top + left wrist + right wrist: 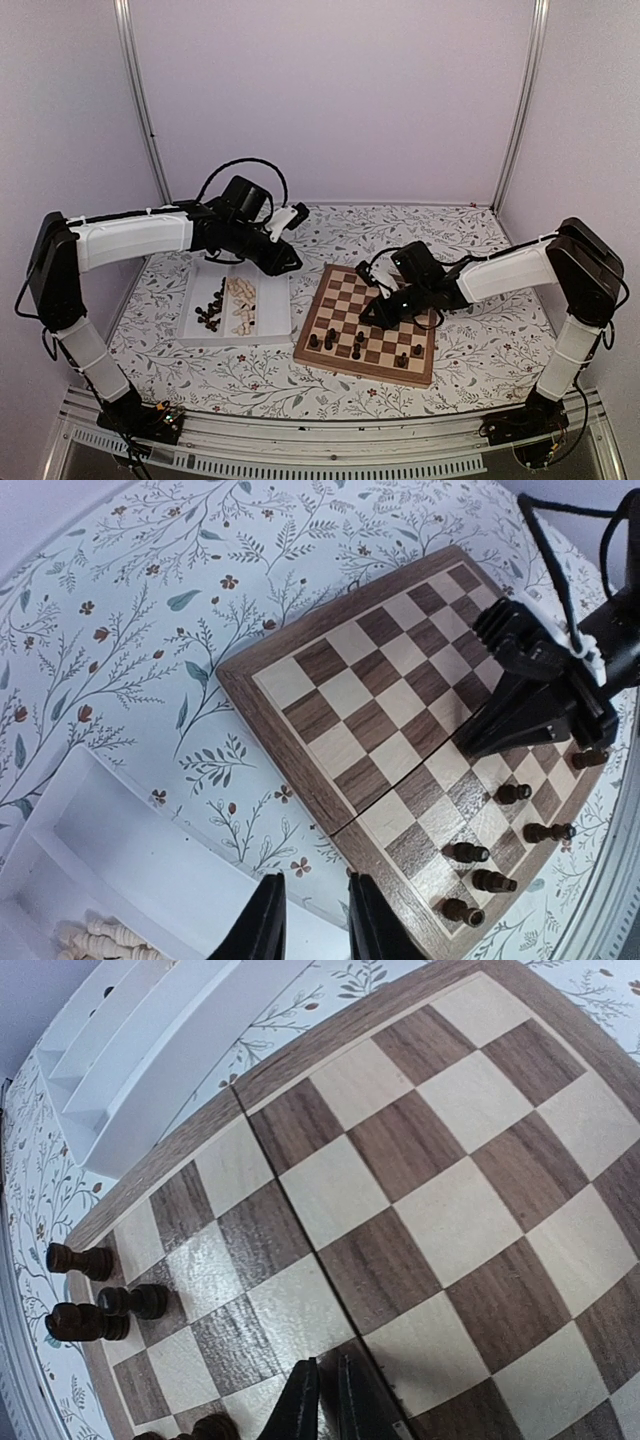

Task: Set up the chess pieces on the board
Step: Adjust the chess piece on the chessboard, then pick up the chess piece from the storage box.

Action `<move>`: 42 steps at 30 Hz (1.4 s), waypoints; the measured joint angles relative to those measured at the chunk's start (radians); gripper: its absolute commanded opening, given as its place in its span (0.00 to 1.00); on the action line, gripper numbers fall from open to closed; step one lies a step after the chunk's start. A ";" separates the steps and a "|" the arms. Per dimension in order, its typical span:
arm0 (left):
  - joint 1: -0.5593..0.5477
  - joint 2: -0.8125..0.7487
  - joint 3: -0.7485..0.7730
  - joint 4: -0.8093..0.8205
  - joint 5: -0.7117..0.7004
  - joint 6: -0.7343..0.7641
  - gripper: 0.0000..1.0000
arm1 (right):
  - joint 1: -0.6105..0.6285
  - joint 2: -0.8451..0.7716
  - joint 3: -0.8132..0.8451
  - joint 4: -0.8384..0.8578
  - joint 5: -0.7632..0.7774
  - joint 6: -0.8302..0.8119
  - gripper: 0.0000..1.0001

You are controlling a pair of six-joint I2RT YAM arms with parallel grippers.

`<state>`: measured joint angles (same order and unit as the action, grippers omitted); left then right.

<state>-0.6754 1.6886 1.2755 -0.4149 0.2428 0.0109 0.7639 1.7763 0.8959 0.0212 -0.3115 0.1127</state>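
The chessboard [338, 296] lies right of centre, also seen in the left wrist view [372, 705] and the right wrist view [420, 1150]. Several dark chess pieces [328, 340] stand along its near rows, in the left wrist view [466, 853] and the right wrist view [135, 1301]. My right gripper [378, 318] hangs low over the board's middle squares, fingers [301, 1400] nearly together with nothing seen between them [325, 1400]. My left gripper [287, 262] is open and empty [312, 920] over the table between tray and board.
A white three-compartment tray [196, 337] sits left of the board, with dark pieces [210, 305] in its left part and pale pieces [240, 304] in its middle part. Its rim shows in the left wrist view [120, 850]. The right arm [540, 695] reaches over the board.
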 measured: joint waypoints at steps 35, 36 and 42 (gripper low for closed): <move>0.010 0.006 0.000 -0.015 -0.059 -0.028 0.40 | 0.038 -0.069 -0.013 -0.153 -0.035 -0.032 0.21; 0.010 0.004 0.000 -0.027 -0.100 -0.039 0.43 | 0.033 -0.083 -0.015 -0.166 -0.017 -0.027 0.23; 0.051 -0.129 -0.106 -0.085 -0.279 -0.131 0.51 | 0.011 -0.239 -0.042 -0.201 0.092 0.001 0.30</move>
<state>-0.6239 1.5597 1.1698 -0.5003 -0.0360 -0.1204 0.7753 1.5372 0.8543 -0.1795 -0.2192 0.1135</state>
